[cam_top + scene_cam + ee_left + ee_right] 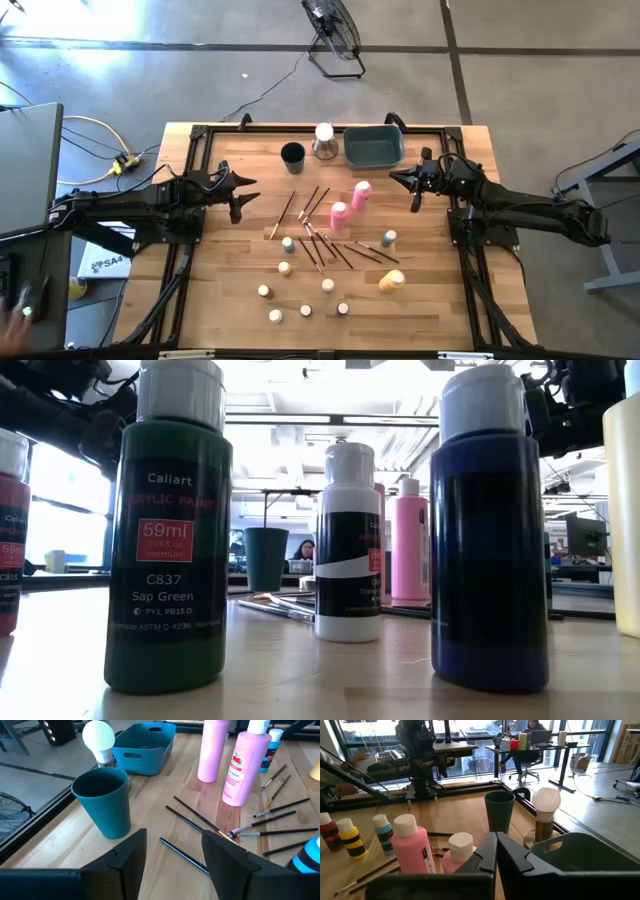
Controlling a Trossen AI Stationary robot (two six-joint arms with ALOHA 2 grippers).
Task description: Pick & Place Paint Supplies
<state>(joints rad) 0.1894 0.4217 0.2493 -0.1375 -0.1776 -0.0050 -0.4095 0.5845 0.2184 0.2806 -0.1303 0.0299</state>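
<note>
Two pink bottles (pixel 350 202) stand in the middle of the table (pixel 440 300), with thin brushes (pixel 320 240) and small paint bottles (pixel 300 290) lying all around them, so nothing looks put away in the blue bin (pixel 373 148) yet. The left gripper (pixel 240 196) hangs over the table's left side with its fingers spread and nothing between them, pointing at the brushes by the dark cup (pixel 292 154). I think it is about to reach for a brush; that needs a low, careful pinch on a thin handle. The right gripper (pixel 415 185) waits near the bin, fingers pressed together, holding nothing. From table height, big bottles hide most of the table behind them
</note>
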